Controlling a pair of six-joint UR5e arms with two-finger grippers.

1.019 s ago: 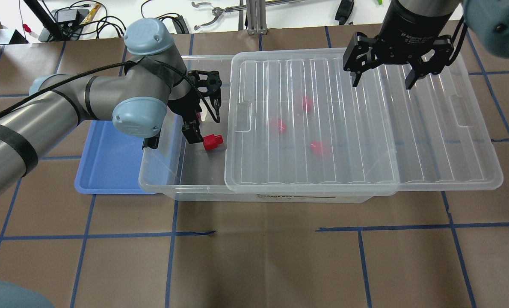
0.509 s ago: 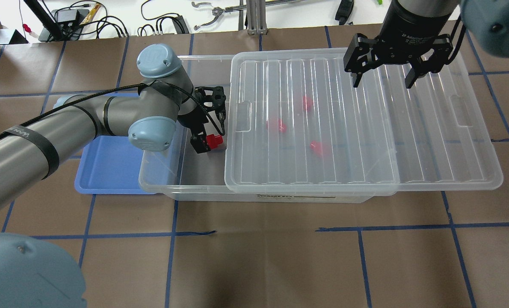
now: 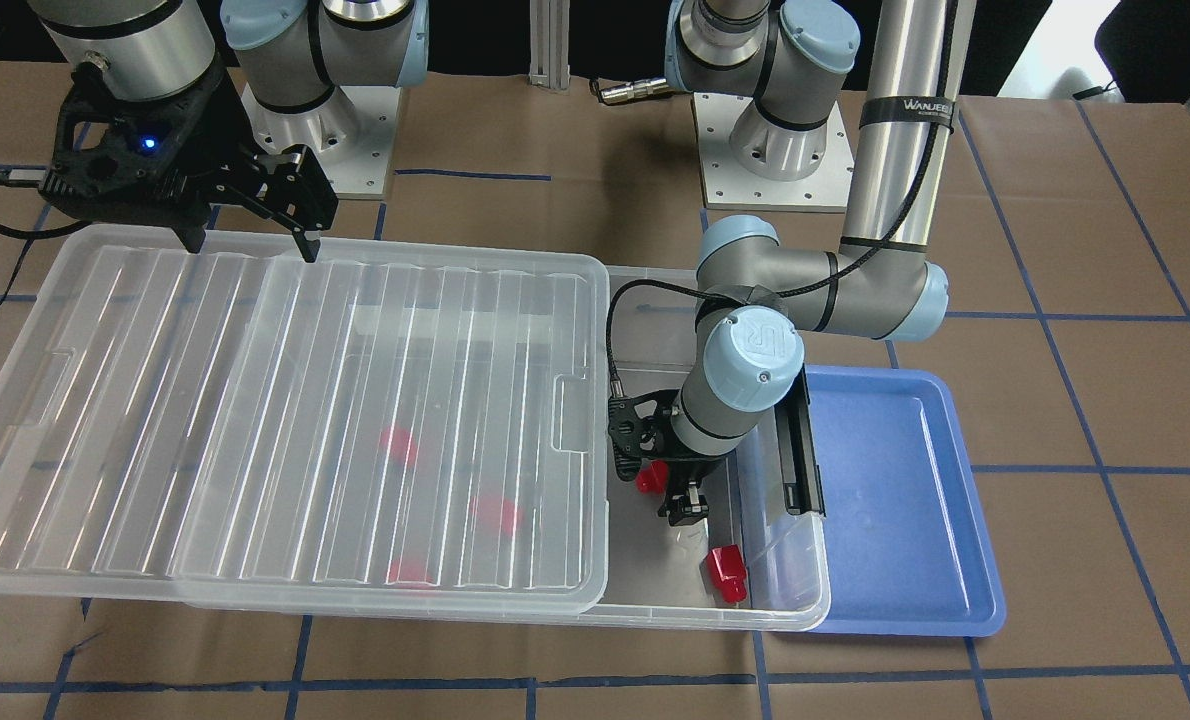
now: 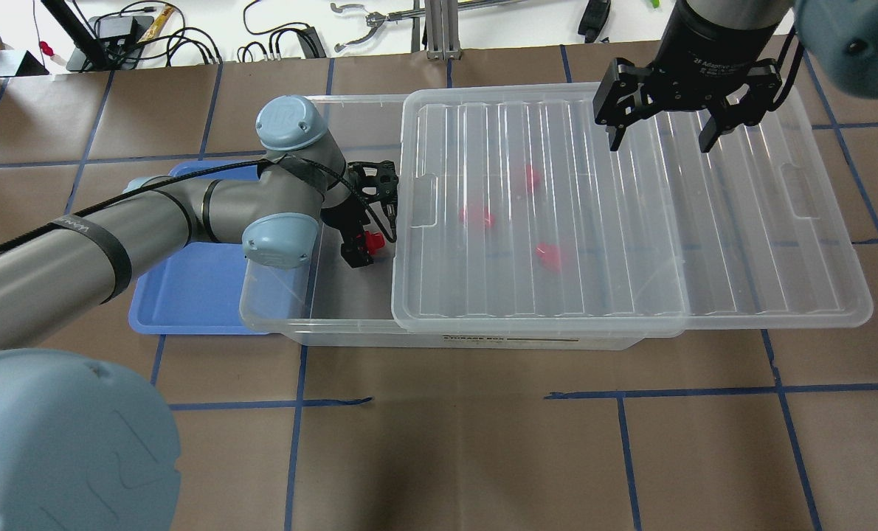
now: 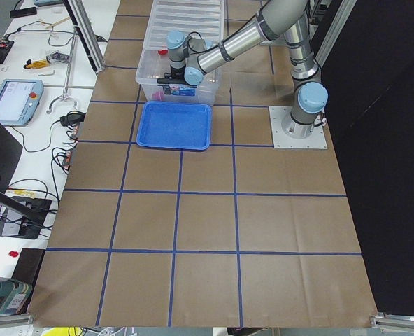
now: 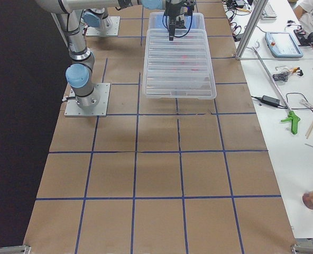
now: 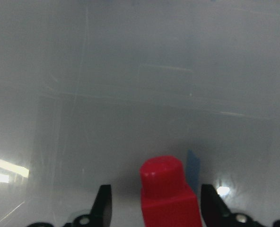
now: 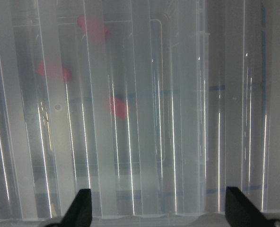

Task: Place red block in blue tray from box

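A red block (image 7: 168,191) lies on its side on the floor of the clear box (image 4: 277,318), in its uncovered end. My left gripper (image 4: 369,243) is down in the box, open, with one finger on each side of this block and a gap to both; it also shows in the front view (image 3: 670,490). A second red block (image 3: 726,575) lies near the box wall. Three more red blocks (image 4: 477,215) show blurred under the ribbed lid (image 4: 631,221). The blue tray (image 4: 188,287) lies against the box's end, under my left arm. My right gripper (image 4: 660,136) hangs open and empty over the lid.
The lid is slid sideways and overhangs the box's other end. The box's black latch bar (image 3: 800,460) stands at the wall next to the tray. Brown table paper with blue tape lines surrounds everything. Cables and tools lie on the white bench (image 4: 188,29) behind.
My left arm has reached further over the box and lowered its gripper, so the fingers now straddle the red block. My right gripper has stayed in place.
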